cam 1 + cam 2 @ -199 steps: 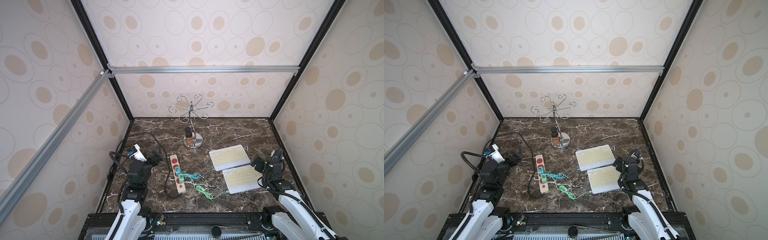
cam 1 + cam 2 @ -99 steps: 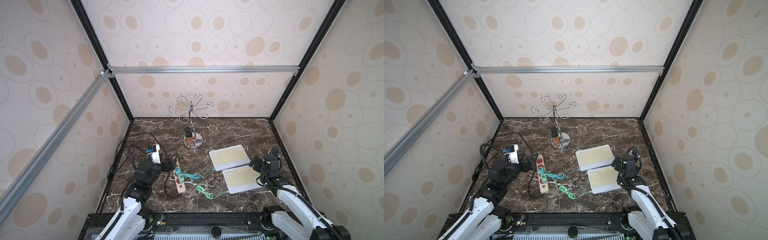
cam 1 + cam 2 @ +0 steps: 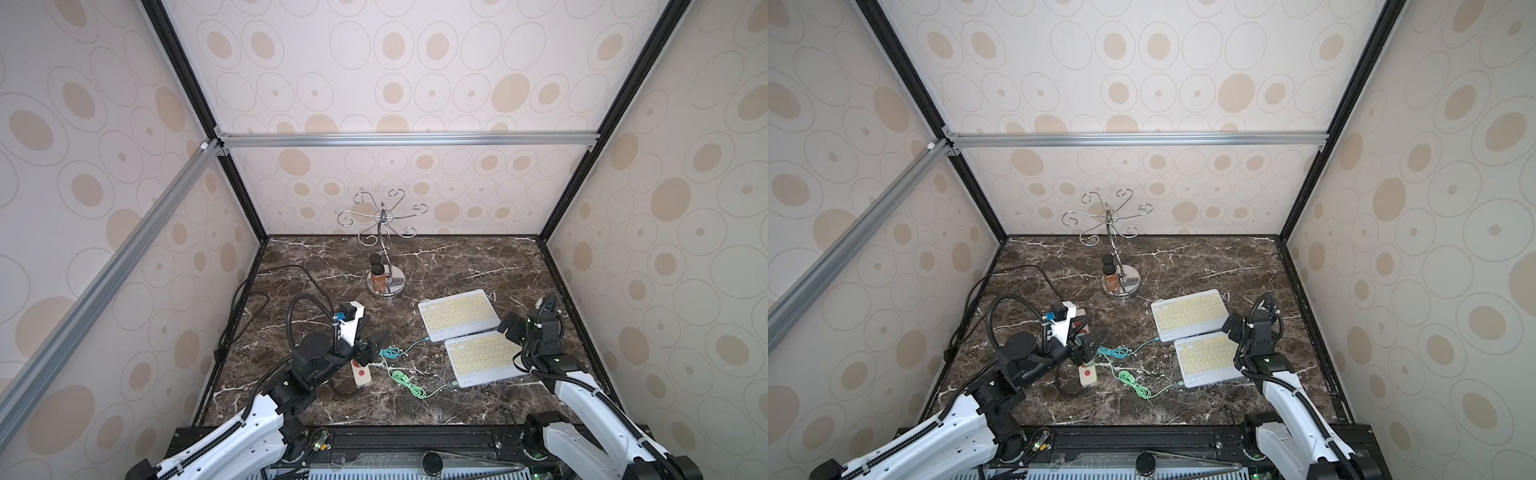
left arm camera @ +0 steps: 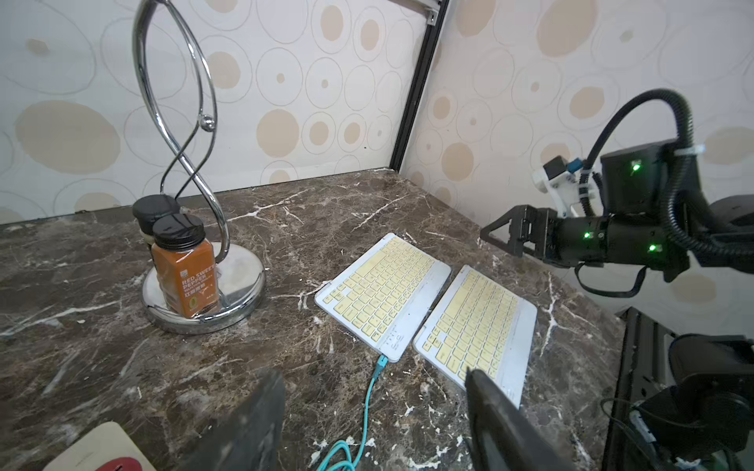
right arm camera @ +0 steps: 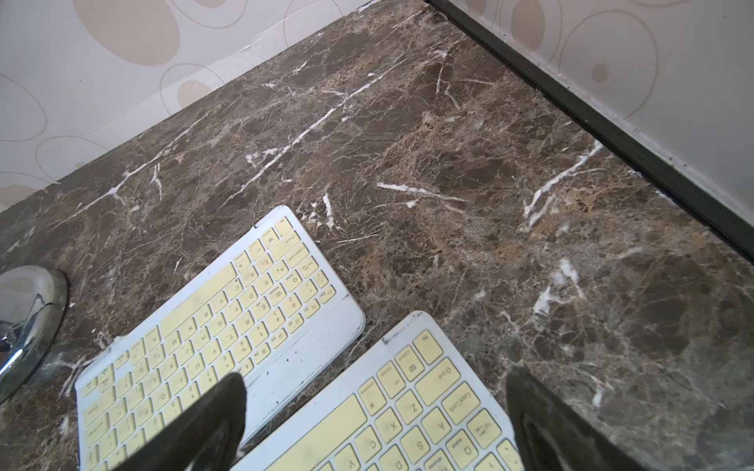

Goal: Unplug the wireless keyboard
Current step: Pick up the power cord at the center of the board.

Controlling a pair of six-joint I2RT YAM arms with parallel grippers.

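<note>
- The left gripper (image 3: 376, 345) has swung in from the left wall and is now hovering over the power strip (image 3: 360, 374), right by the coiled teal cable (image 3: 390, 353).
- In the left wrist view its fingers (image 4: 253, 420) are standing apart, with the teal cable running along the marble between them and nothing being gripped.
- The green cable (image 3: 409, 384) is lying loose just in front of the teal one, trailing towards the near keyboard (image 3: 484, 357).
- Further back, a spice jar (image 3: 378, 278) is sitting on the base of the chrome stand (image 3: 392, 289).
- The far keyboard (image 3: 459, 313) is lying flat just beside the near keyboard, and the teal plug is still sitting in its corner.
- The green plug is meeting the near keyboard's front left corner.
- The right gripper (image 3: 509, 328) is hanging over the near keyboard's right end, jaws spread wide and holding nothing.
</note>
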